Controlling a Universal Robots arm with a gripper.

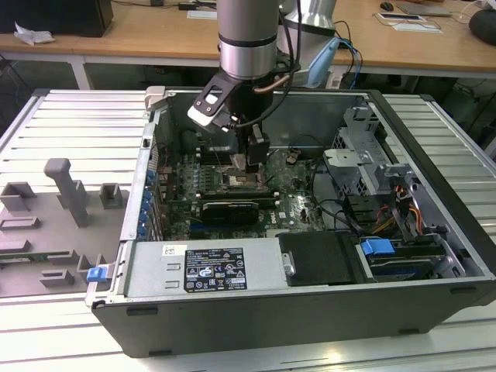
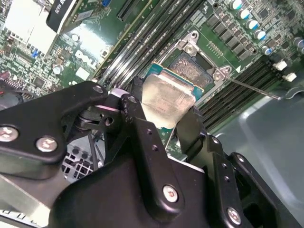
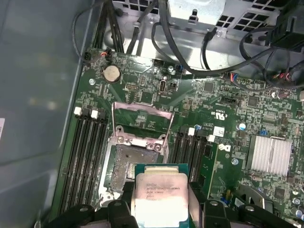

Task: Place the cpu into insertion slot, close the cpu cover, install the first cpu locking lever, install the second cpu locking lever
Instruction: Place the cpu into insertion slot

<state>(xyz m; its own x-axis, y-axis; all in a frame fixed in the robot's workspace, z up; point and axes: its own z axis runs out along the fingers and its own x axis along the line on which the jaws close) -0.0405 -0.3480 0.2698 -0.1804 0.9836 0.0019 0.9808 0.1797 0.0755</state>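
Tool (image 2: 164,107): black two-finger type, clenched on the cpu (image 3: 160,197) by opposite edges, silver lid facing up.
Position: inside the open computer case (image 1: 310,310), low over the green board (image 3: 213,95).
Cpu: held just above and slightly off the insertion slot (image 3: 130,164), not seated.
Insertion slot: dark centre exposed, set between banks of black memory slots (image 3: 88,152).
Cpu cover (image 3: 141,108): swung up, standing open at the slot's far edge.
Case: lying on its side on the slatted worktop (image 1: 70,124).
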